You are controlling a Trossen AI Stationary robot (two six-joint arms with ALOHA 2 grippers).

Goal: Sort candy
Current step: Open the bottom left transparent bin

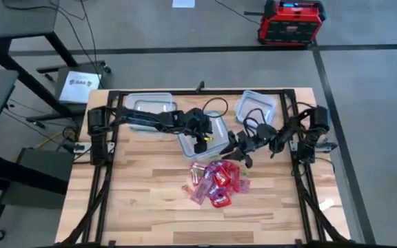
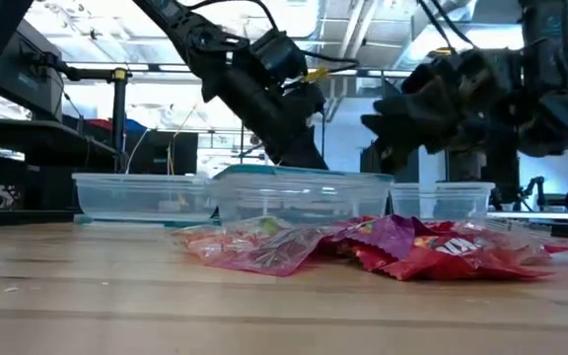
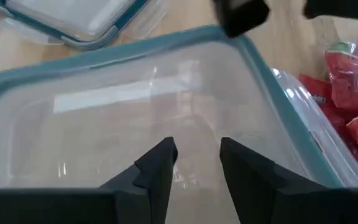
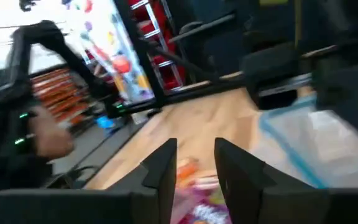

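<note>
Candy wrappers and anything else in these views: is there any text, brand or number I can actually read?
None can be read with confidence.
Candy: white print shows on the red packets in the low view, too blurred to read.
White box beside the table: a dark mark on top, too small to read.
Red case on the floor: no legible lettering.

Three clear containers stand on the tabletop: one at the left (image 1: pixel 148 105), one in the middle (image 1: pixel 216 138), one at the right (image 1: pixel 256 105); one heap of candy (image 1: pixel 217 182), too many packets to count; two arms.
</note>
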